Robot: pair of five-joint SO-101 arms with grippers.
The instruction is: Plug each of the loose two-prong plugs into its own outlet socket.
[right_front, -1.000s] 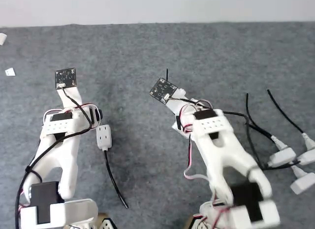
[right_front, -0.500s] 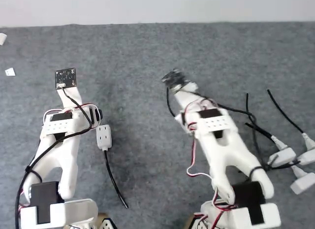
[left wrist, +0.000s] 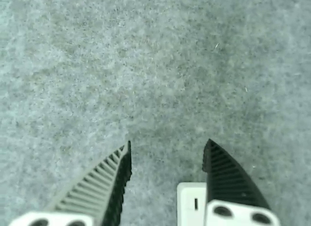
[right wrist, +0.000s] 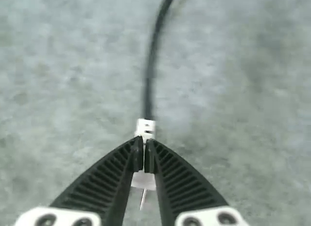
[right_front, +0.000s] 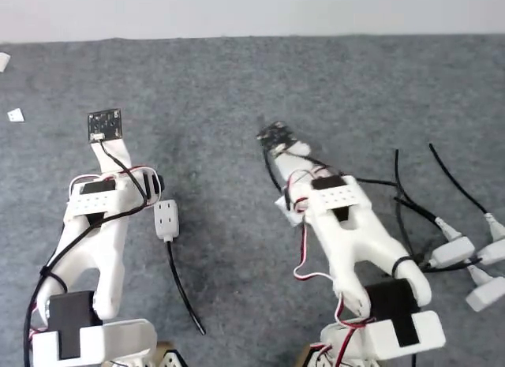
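Just below the shut fingers of the right gripper (right wrist: 144, 140) sits a white two-prong plug (right wrist: 145, 129). Its black cord (right wrist: 150, 65) trails away over the grey desk (right_front: 237, 83). Seen from above, that arm stands well to the right of the white outlet block (right_front: 166, 218), which lies flat just beside the left arm. The left gripper (left wrist: 168, 144) hovers over the desk with its fingers spread wide, one finger just beside the block. Three more loose plugs (right_front: 454, 252) lie far to the right of the block, beyond the right arm.
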